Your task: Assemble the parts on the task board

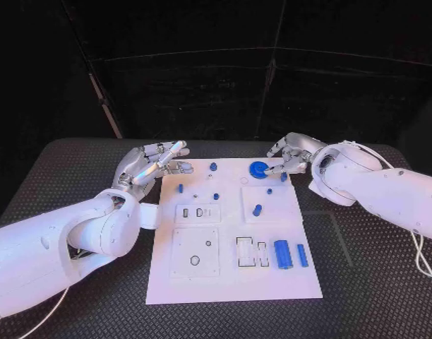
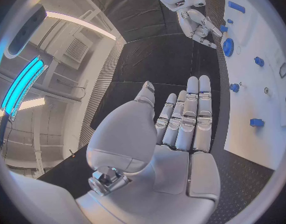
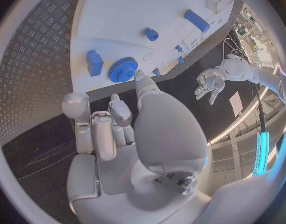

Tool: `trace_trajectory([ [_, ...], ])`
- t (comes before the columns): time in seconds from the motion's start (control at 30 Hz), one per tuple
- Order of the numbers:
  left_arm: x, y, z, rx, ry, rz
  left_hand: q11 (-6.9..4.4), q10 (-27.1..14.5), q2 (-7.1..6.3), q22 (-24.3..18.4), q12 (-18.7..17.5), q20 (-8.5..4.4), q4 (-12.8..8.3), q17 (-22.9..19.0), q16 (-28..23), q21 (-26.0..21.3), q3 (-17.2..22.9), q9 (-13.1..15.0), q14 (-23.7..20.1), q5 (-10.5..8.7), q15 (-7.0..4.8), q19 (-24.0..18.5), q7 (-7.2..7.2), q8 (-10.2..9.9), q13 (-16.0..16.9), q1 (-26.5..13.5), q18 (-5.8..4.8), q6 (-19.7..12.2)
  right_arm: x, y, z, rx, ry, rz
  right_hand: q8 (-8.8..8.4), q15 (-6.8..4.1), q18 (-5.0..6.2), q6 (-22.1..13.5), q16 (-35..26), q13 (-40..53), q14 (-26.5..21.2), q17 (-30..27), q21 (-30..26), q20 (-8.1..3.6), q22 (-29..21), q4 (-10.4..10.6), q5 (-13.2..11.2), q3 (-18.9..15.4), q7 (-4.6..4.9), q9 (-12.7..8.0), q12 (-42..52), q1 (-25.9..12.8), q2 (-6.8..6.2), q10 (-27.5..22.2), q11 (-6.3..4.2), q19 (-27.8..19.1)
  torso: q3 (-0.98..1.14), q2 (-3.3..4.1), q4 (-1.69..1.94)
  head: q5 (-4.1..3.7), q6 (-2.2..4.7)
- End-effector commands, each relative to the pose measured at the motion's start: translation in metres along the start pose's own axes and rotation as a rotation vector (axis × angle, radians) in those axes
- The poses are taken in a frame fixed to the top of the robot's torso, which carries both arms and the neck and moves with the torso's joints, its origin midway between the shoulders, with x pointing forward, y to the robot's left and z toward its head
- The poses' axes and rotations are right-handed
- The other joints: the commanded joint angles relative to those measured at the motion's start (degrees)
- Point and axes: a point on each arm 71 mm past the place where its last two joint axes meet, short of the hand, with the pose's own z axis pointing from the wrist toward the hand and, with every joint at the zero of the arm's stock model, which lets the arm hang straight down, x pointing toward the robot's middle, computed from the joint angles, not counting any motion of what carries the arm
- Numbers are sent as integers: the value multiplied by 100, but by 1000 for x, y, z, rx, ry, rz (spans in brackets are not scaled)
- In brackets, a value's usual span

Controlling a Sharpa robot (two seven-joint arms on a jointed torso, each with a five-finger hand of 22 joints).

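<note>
R hand (image 1: 289,157), fingers apart, touches blue gear (image 1: 259,169) at task board (image 1: 231,282) far edge; should grip it evenly before seating. L hand (image 1: 155,164) open, fingers together, empty.

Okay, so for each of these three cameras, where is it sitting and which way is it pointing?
Head view: on the robot's head, looking down at the task board; both arms, left hand, right hand.
Left wrist view: behind the open left hand, facing the board's edge.
Right wrist view: behind the right hand, facing the blue gear.
All three share the gear.
</note>
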Motion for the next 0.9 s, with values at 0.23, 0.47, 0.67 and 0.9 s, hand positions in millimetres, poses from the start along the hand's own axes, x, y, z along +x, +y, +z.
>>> trace_trajectory([
  [0.23, 2, -1, 1, 5, 18, -5, 32, -21, 44, -7, -21, 22, -17, 10, -26, 10, -5, -9, -19, 19, 18, 23, 60, -38, -6, -14, 22, -14, 12, 5, 9, 33, 99, -9, 147, 21, -119, 12, 59, 429, 472, 841, 65, 54, 65, 196, 30, -21, -3, 15, 321, 186, 45, 148, 9, 19, -21, 7, 17, 3, -20],
  [0.47, 2, -1, 1, 5, 18, -5, 32, -21, 44, -7, -21, 22, -17, 10, -26, 10, -5, -9, -19, 19, 18, 23, 60, -38, -6, -14, 22, -14, 15, 12, 13, 19, 84, -32, 222, 13, -131, 74, 77, 696, 480, 883, 111, 49, 139, 217, 38, -2, -19, 18, 521, 253, 131, 278, -3, 51, -14, 1, 4, 15, -33],
  [0.67, 2, 0, 1, 4, 18, -5, 32, -21, 44, -7, -21, 22, -17, 10, -26, 10, -5, -9, -19, 19, 18, 23, 60, -38, -6, -14, 22, -14, 14, 17, 15, -1, 52, -42, 279, 4, -155, 138, 100, 1051, 492, 939, 194, 41, 282, 204, 83, 1, -33, 13, 784, 288, 204, 468, -14, 123, -10, 1, 6, 22, -37],
  [0.9, 2, 0, 1, 3, 17, -4, 32, -21, 44, -7, -21, 22, -17, 10, -26, 10, -5, -9, -19, 19, 18, 23, 60, -38, -6, -14, 22, -14, 13, 21, 14, -19, 28, -58, 347, -8, -173, 260, 116, 1325, 500, 979, 263, 31, 392, 153, 95, 9, -56, 15, 983, 335, 275, 614, -32, 178, -7, 1, 0, 23, -34],
])
